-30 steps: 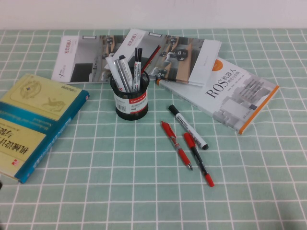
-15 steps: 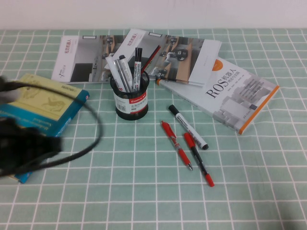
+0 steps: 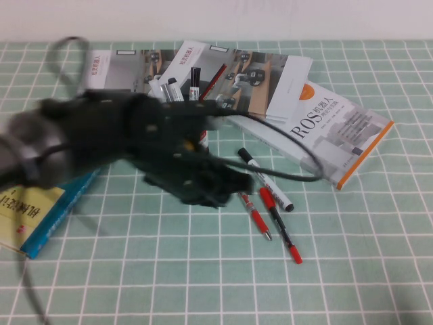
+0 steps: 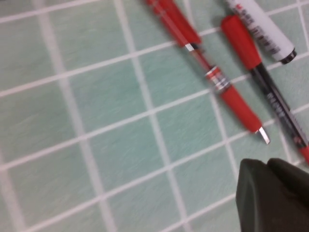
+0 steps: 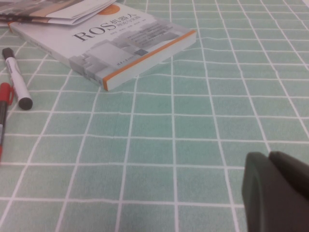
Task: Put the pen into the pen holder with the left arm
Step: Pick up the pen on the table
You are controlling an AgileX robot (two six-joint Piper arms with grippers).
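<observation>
The red pen (image 3: 258, 218) lies on the green checked cloth right of centre; the left wrist view shows all but its upper end, with its silvery tip (image 4: 207, 72). My left arm reaches in from the left, blurred, and its gripper (image 3: 226, 186) hangs just left of the pen's upper end. In the left wrist view the left gripper (image 4: 270, 193) is shut and empty. The arm hides almost all of the pen holder; only the pens standing in it (image 3: 194, 82) show. My right gripper (image 5: 277, 193) is shut and empty over bare cloth, out of the high view.
A black pen with red ends (image 3: 279, 223) and a white marker (image 3: 267, 179) lie right beside the red pen. A ROS book (image 3: 331, 128) lies at the right, open magazines (image 3: 264, 74) at the back, and a teal book (image 3: 34, 203) at the left.
My left arm has swept in from the left edge to the middle of the table and now covers the pen holder. The pens and books have not moved.
</observation>
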